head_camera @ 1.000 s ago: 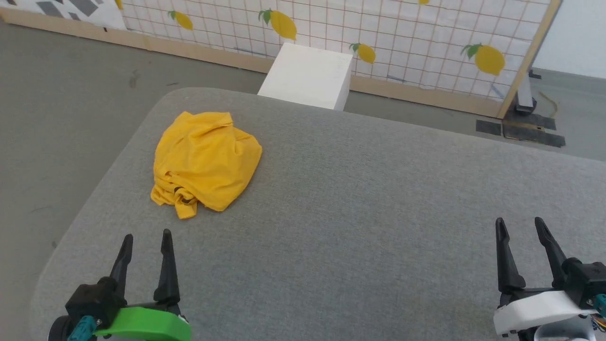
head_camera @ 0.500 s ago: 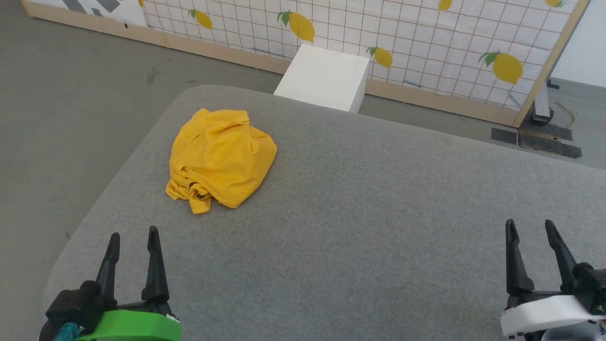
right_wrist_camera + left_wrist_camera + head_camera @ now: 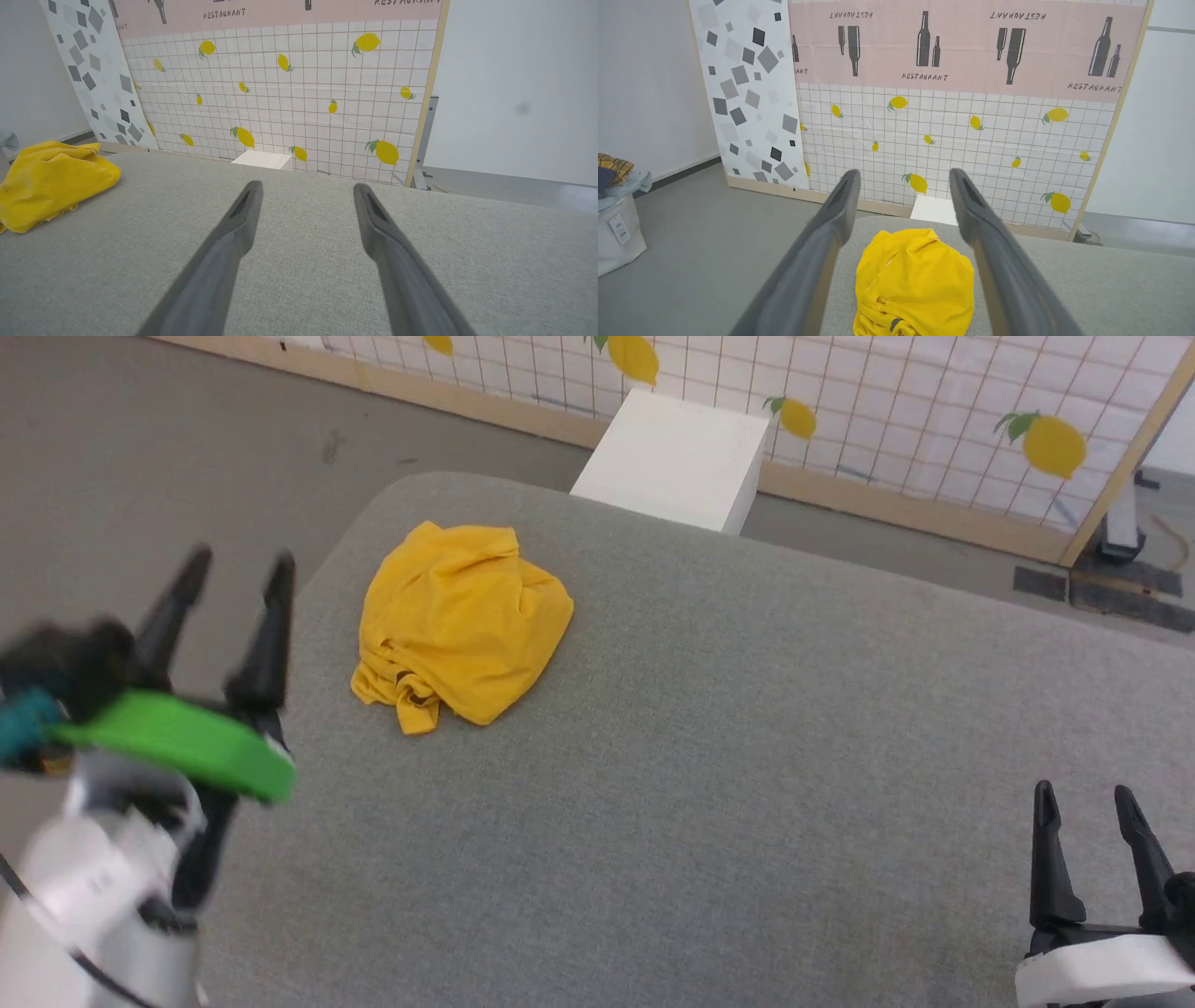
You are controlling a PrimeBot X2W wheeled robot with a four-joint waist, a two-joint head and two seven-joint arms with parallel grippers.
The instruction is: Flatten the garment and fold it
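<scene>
Directly ahead of the spread left end effector (image 3: 241, 560), far left of the spread right end effector (image 3: 1083, 791), the garment (image 3: 462, 616) lies bunched before a "RESTAURANT" panel (image 3: 962, 51), a cloth-filled basket (image 3: 616, 228) leftward.

Your garment (image 3: 462, 621) lies on the padded table (image 3: 747, 756), toward its far left corner. Your left gripper (image 3: 243, 558) hangs over the table's left edge, left of the garment and apart from it. Your right gripper (image 3: 1083, 791) sits at the near right, well apart from the garment. Behind the table a box (image 3: 677, 457) stands on the floor (image 3: 140, 448), with a screen (image 3: 887, 420) behind it. Far left on the floor, a bin (image 3: 616, 233) holds clothes.
</scene>
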